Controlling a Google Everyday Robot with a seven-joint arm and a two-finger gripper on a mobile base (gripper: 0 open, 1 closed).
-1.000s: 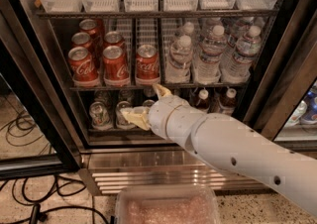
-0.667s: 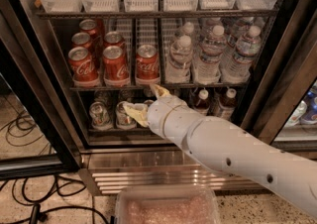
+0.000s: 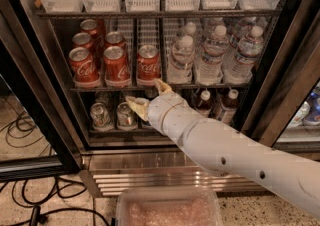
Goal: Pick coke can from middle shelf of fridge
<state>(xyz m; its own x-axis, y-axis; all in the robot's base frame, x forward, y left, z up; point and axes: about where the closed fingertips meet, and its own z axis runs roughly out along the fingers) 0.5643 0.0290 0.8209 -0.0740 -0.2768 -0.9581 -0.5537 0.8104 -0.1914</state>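
We judge this to be the approach: nothing is gripped yet, and the reach is only now coming up to the cans. At the far left, loose cables (image 3: pixel 30 197) lie on the floor at about eight o'clock of the view, beside the black door frame of the fridge (image 3: pixel 35 95). Inside, the middle shelf (image 3: pixel 220 86) holds red cans in three lanes on its left half. The coke can (image 3: pixel 148 64) we would take stands upright at the front of the rightmost lane, with the other red cans (image 3: pixel 116 66) close at its nine o'clock. The gripper (image 3: pixel 148 96) sits low, at six o'clock of that can and just under the shelf's front edge, in front of the small cans (image 3: pixel 100 116) on the rack below. Its fingers (image 3: pixel 162 86) are spread apart and hold nothing. The upper tip overlaps the rack edge, and we cannot tell whether it touches. The next move, as we read it, calls for lifting the gripper clear of that edge to the height of the can's body, then pushing in with one finger on each side. The room is tight: a red neighbour on the left, water bottles (image 3: pixel 181 60) at three o'clock. Further right, brown bottles (image 3: pixel 227 104) stand on the lower rack. The white arm (image 3: pixel 225 145) runs off toward four o'clock, above a clear tub (image 3: pixel 170 210) at the bottom edge.
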